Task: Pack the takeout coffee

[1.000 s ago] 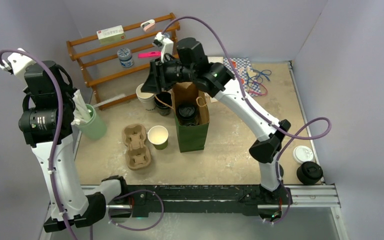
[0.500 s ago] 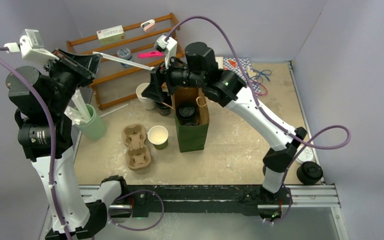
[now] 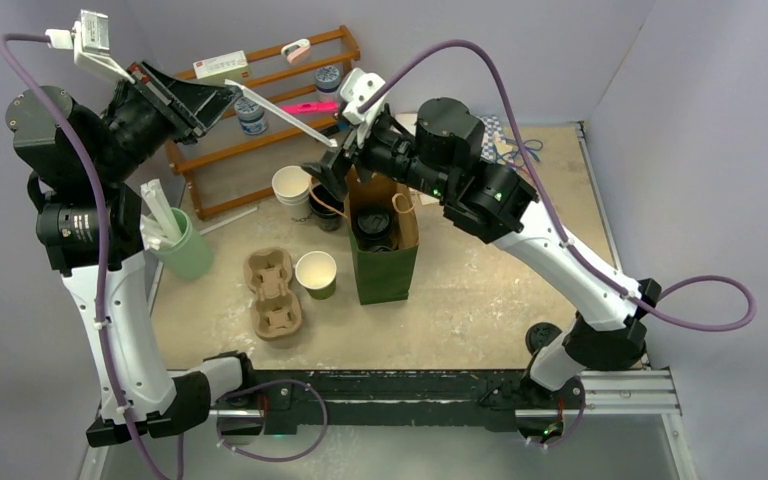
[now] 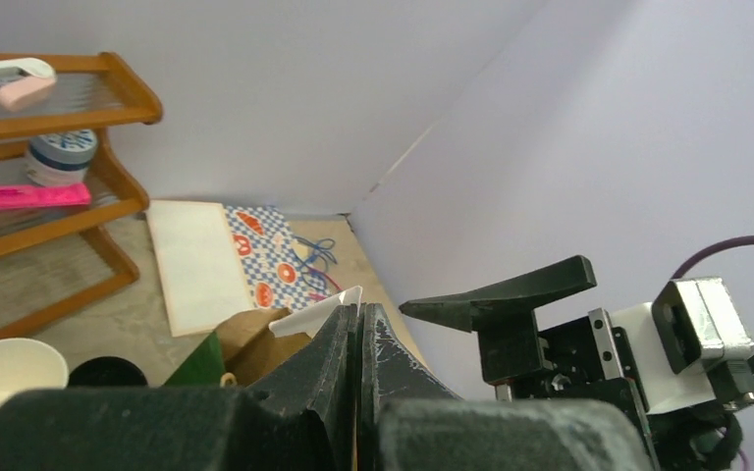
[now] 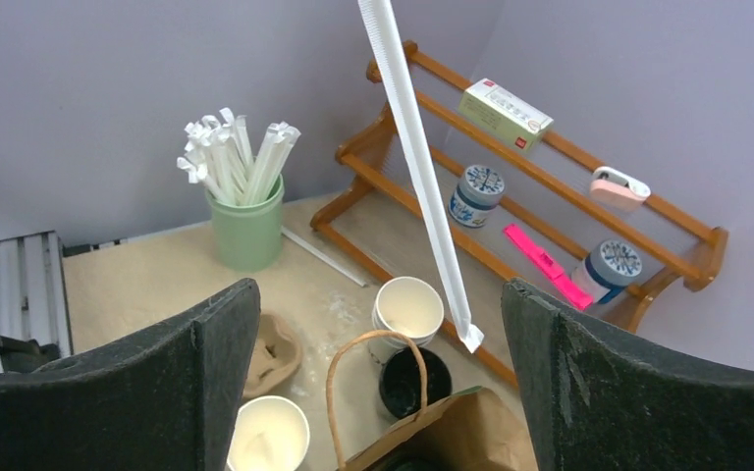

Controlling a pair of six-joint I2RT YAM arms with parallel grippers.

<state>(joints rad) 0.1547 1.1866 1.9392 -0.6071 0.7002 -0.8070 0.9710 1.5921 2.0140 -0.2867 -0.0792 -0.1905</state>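
The takeout coffee (image 3: 373, 226) shows only its black sip lid, standing inside the open green paper bag (image 3: 384, 268) at mid table. My left gripper (image 3: 228, 92) (image 4: 358, 310) is raised at the back left and shut on a white paper-wrapped straw (image 3: 285, 115) (image 4: 316, 314). The straw slants down to the right toward my right gripper. My right gripper (image 3: 338, 160) (image 5: 378, 289) hovers above the bag's back edge, open wide. In the right wrist view the straw (image 5: 422, 186) hangs between the two fingers, its tip nearer the right one, touching neither.
A lidless green cup (image 3: 316, 273) and a cardboard cup carrier (image 3: 272, 290) sit left of the bag. A white cup (image 3: 292, 188) and a black cup (image 3: 325, 207) stand behind it. A green holder of straws (image 3: 186, 248) is at the left, a wooden rack (image 3: 260, 140) at the back.
My left arm swung up and carried the straw rightward to my right gripper. My right gripper opened from half to wide, and its arm shifted right and toward the front.
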